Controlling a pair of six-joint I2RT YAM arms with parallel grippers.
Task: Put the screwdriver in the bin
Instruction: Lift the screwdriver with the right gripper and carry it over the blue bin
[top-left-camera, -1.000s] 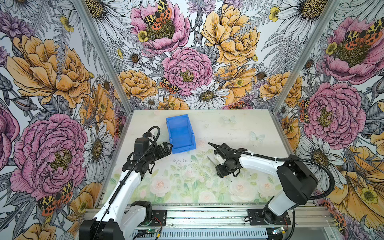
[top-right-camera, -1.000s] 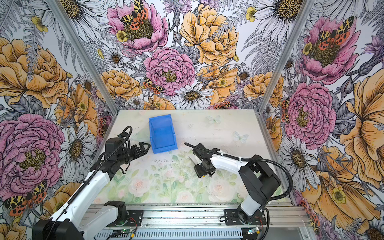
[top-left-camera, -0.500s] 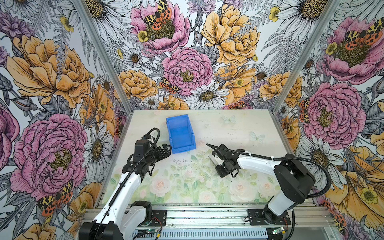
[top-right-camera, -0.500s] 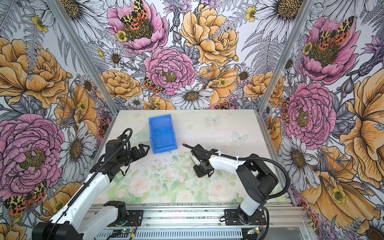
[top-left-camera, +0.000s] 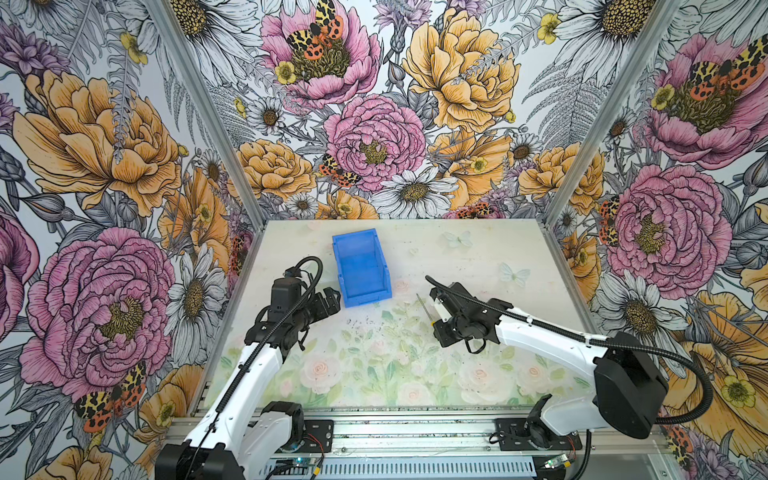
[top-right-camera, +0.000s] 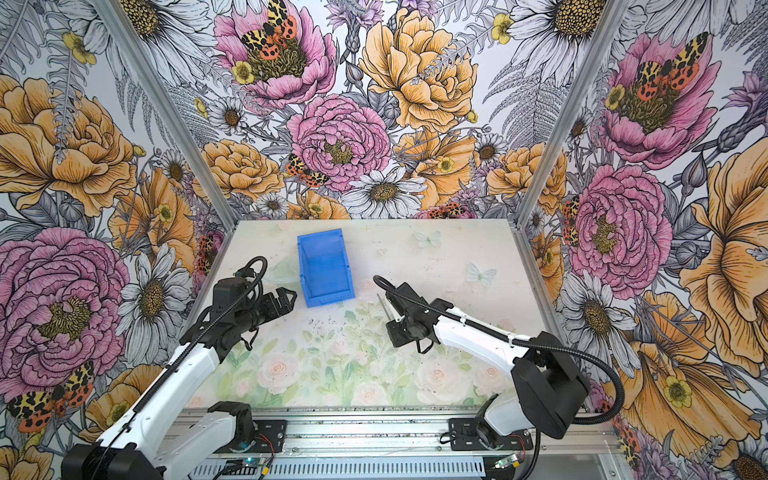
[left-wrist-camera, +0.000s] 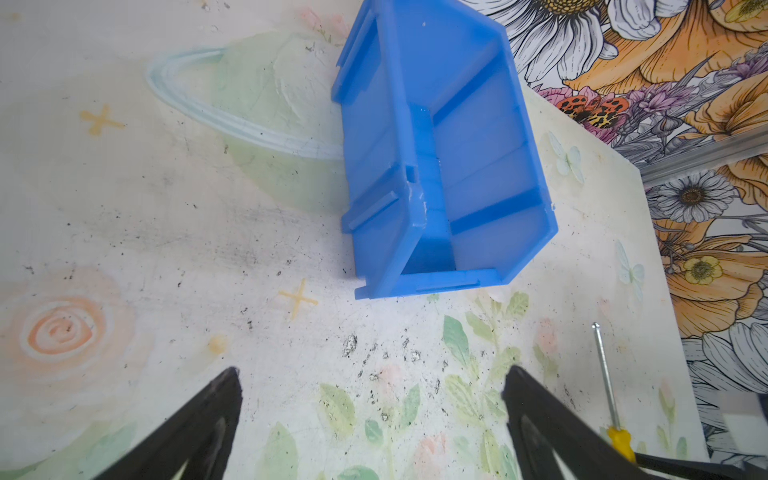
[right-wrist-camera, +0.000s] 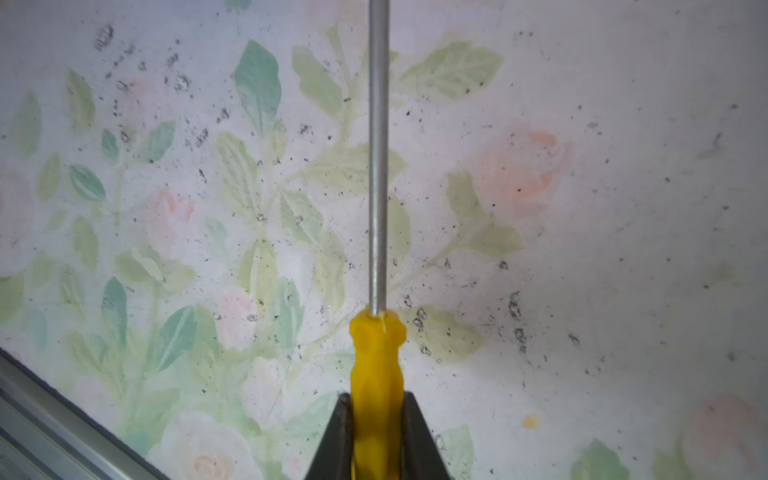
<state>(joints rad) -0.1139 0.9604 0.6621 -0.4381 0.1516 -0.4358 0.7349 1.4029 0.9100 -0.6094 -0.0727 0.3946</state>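
Observation:
The screwdriver (right-wrist-camera: 377, 357) has a yellow handle and a thin metal shaft. My right gripper (right-wrist-camera: 377, 397) is shut on the handle, and the shaft sticks out ahead of it, low over the table mat. In both top views the shaft (top-left-camera: 424, 306) (top-right-camera: 384, 306) points away from the right gripper (top-left-camera: 435, 321) (top-right-camera: 392, 320) towards the back. The blue bin (top-left-camera: 360, 270) (top-right-camera: 326, 268) (left-wrist-camera: 469, 137) stands empty at back left of centre, left of the screwdriver. My left gripper (top-left-camera: 332, 297) (top-right-camera: 286, 297) (left-wrist-camera: 372, 372) is open and empty, near the bin's front left corner. The screwdriver (left-wrist-camera: 604, 378) also shows in the left wrist view.
Flowered walls (top-left-camera: 374, 137) close in the back and both sides of the pale floral mat (top-left-camera: 374, 353). A metal rail (top-left-camera: 395, 432) with both arm bases runs along the front edge.
My right gripper's jaws have closed on the screwdriver's yellow handle. It has risen a little, while my left arm has barely shifted.

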